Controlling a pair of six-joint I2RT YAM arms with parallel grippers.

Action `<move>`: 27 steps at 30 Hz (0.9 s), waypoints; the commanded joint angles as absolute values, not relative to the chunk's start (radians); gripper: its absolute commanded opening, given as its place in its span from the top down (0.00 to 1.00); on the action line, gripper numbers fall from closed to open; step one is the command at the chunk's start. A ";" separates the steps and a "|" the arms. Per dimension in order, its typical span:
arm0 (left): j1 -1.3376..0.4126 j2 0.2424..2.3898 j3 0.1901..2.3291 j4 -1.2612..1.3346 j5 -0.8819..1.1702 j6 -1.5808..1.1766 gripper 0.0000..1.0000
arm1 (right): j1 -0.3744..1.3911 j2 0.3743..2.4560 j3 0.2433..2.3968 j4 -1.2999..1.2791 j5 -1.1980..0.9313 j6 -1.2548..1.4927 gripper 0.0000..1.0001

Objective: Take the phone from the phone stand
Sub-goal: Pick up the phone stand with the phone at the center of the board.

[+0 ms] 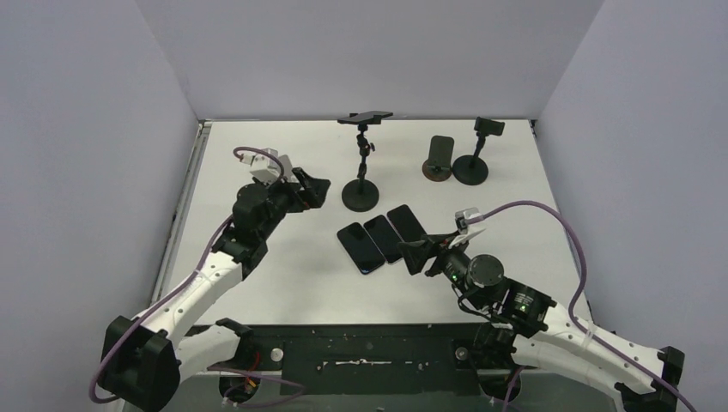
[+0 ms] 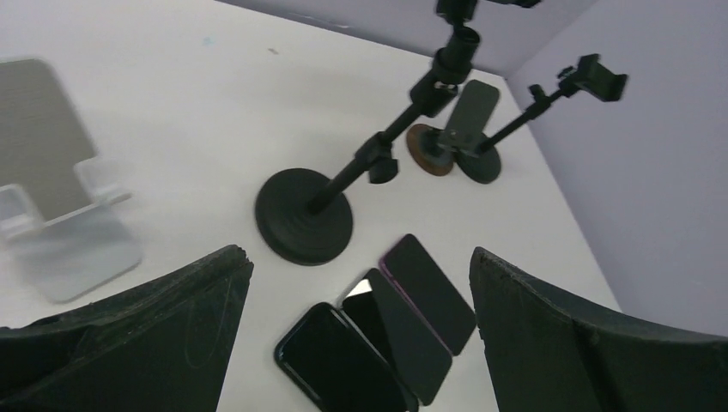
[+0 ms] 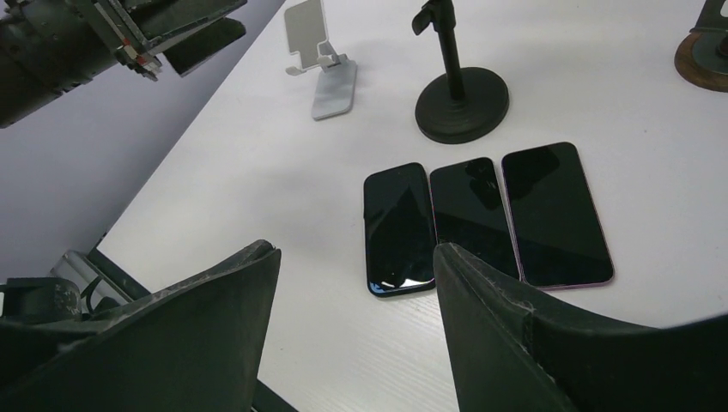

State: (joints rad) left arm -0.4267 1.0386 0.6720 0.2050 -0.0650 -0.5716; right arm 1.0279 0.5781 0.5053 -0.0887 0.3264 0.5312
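A dark phone (image 1: 365,118) sits clamped flat on top of a tall black phone stand (image 1: 360,176) at the back middle. An empty dark phone (image 1: 441,153) stand has a round brown base (image 2: 427,148). Three phones (image 1: 384,238) lie flat side by side mid-table, also in the right wrist view (image 3: 474,215). My left gripper (image 1: 313,190) hovers open left of the tall stand's base (image 2: 303,215), with nothing between its fingers (image 2: 206,300). My right gripper (image 1: 421,255) stands open just right of the flat phones, holding nothing.
A second black clamp stand (image 1: 474,154) with an empty clamp (image 2: 592,77) stands at the back right. An empty white folding stand (image 3: 322,64) sits at the left, under my left arm in the top view. Grey walls enclose the table (image 1: 283,283).
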 commanded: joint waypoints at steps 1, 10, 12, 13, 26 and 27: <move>-0.443 1.145 0.720 0.542 0.179 -0.588 0.03 | 1.025 0.553 0.524 -0.117 0.360 0.543 0.33; -0.499 1.460 0.870 0.684 0.179 -0.342 0.05 | 1.025 0.513 0.574 -0.172 0.410 0.528 0.33; -0.502 1.520 0.895 0.718 0.188 -0.298 0.07 | 1.026 0.498 0.578 -0.187 0.418 0.537 0.33; -0.505 1.543 0.903 0.731 0.188 -0.281 0.08 | 1.026 0.492 0.580 -0.195 0.417 0.539 0.33; -0.500 1.760 0.958 0.967 0.195 -0.280 0.22 | 1.026 0.490 0.645 -0.260 0.445 0.529 0.33; -0.500 1.774 0.967 0.973 0.200 -0.279 0.26 | 1.026 0.490 0.647 -0.262 0.447 0.529 0.33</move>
